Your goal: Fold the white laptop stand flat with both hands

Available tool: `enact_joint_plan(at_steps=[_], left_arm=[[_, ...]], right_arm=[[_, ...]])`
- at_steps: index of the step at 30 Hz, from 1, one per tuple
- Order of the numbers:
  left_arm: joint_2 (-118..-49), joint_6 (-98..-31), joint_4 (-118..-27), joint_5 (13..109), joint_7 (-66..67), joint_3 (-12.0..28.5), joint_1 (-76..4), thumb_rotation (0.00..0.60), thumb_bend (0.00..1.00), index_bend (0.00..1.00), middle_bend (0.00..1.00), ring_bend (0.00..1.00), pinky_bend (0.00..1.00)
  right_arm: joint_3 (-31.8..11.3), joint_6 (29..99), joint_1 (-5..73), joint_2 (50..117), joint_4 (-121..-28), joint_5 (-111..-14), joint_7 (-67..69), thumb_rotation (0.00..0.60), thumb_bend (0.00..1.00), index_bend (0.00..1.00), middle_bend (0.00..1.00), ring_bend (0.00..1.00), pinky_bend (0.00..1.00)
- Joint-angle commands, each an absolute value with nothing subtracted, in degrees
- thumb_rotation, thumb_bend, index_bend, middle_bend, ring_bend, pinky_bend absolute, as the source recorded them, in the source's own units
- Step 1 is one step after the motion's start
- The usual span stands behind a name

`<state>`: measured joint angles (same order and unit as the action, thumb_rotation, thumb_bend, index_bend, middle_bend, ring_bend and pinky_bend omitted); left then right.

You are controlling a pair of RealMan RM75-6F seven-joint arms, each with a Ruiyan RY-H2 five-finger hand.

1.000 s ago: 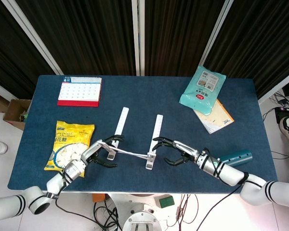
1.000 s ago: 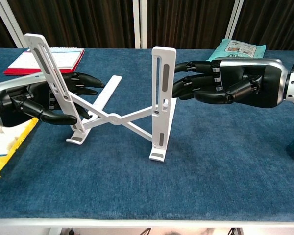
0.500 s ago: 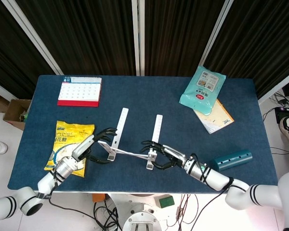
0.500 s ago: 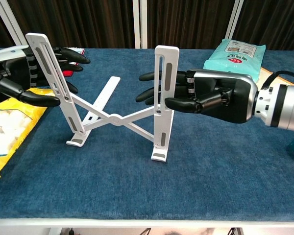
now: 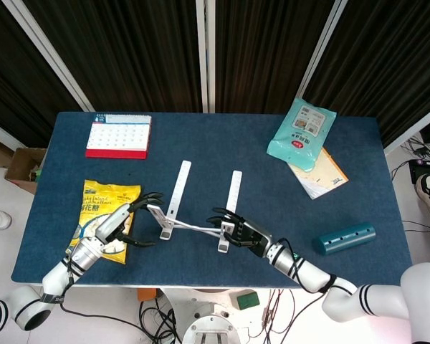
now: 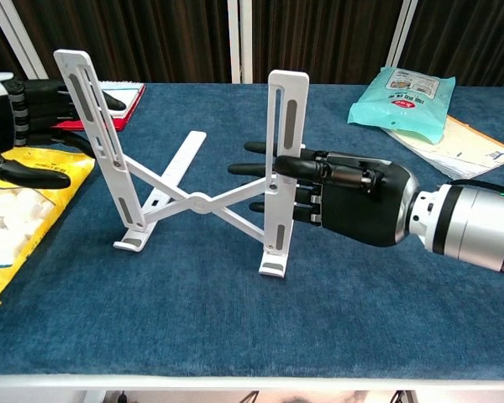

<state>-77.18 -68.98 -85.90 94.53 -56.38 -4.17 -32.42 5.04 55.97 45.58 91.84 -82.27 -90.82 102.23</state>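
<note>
1. White, thin and rigid, the stand (image 6: 203, 197) sits mid-table on the blue cloth, still opened out: two slotted rails rise steeply from small feet, joined low down by crossed struts pinned at one pivot
2. It looks light and hard, likely plastic or painted metal; the smooth rails could slip under fingers, and the whole frame may skid on the cloth if pushed from one side only
3. Best hold, I judge, is high on each rail, where leverage about the pivot is greatest; pushing near the feet would only slide it
4. Right hand (image 6: 353, 201) has fingers spread and straight, reaching past the right rail at mid-height, apparently touching it but not closed on it
5. Left hand (image 6: 21, 126) is beside the left rail, fingers parted, holding nothing; whether it touches the rail I cannot tell
6. Thin struts could bend if forced against the hinge
</note>
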Motion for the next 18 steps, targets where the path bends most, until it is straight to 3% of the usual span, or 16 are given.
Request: enact_joint_plan(at_steps=[1, 8, 11, 13, 18], left_arm=[[-77.1, -68.9, -85.9, 94.5, -56.4, -4.1, -32.5, 0.600, 0.02, 0.22, 0.11, 0.09, 0.26], [-76.6, -69.1, -85.9, 94.7, -56.2, -4.0, -32.4, 0.600, 0.02, 0.22, 0.11, 0.09, 0.26], [-76.1, -69.9, -86.0, 94.4, -55.1, -3.7, -31.9, 0.600, 0.02, 0.22, 0.10, 0.09, 0.26], [-75.7, -70.5, -86.2, 94.1, -53.8, -3.4, -31.5, 0.600, 0.02, 0.22, 0.10, 0.09, 0.26], [-74.5, -71.6, -86.8, 92.6, -46.8, -2.6, -30.2, 0.600, 0.02, 0.22, 0.11, 0.09, 0.25]], right_arm=[[5.3, 55.4, 45.5, 92.5, -81.7, -91.6, 102.9, 0.600, 0.48, 0.11, 0.20, 0.06, 0.07], [5.3, 57.6, 44.8, 91.9, -81.4, -93.9, 95.2, 0.600, 0.47, 0.10, 0.19, 0.06, 0.07], [4.4, 59.4, 44.4, 91.2, -81.6, -95.2, 81.1, 0.600, 0.35, 0.07, 0.16, 0.03, 0.03], [3.1, 59.6, 43.8, 91.0, -83.0, -93.7, 72.1, 0.600, 0.21, 0.02, 0.12, 0.00, 0.00], [-1.8, 59.9, 43.0, 91.7, -88.6, -87.9, 59.4, 0.600, 0.17, 0.00, 0.06, 0.00, 0.00]])
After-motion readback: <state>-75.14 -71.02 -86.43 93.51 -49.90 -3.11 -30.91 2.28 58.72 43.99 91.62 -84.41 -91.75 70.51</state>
